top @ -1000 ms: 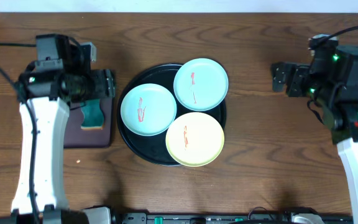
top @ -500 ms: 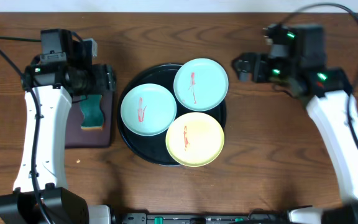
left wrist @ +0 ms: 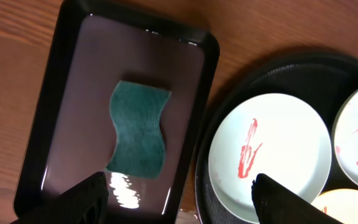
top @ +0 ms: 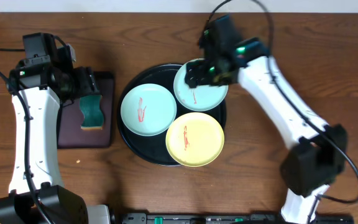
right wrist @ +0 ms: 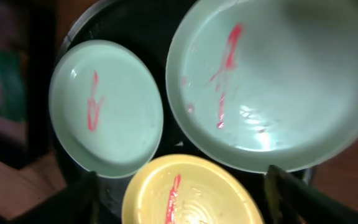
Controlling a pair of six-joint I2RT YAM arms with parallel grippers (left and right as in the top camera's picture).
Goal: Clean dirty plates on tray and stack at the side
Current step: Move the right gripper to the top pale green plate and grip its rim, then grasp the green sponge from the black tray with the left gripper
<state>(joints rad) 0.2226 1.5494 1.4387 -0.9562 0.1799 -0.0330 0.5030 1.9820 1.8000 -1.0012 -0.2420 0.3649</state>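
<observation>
The round black tray holds three plates with red smears: a mint-blue plate at left, a mint-blue plate at back right, and a yellow plate at front. My right gripper is open and empty, hovering over the back right plate's left edge. My left gripper is open and empty above the maroon tray.
A rectangular dark maroon tray lies left of the black tray, with a green sponge on it. Brown wooden table all round.
My right arm has swung far left, from the right side of the table to above the back right plate. My left arm shifted a little to the left.
</observation>
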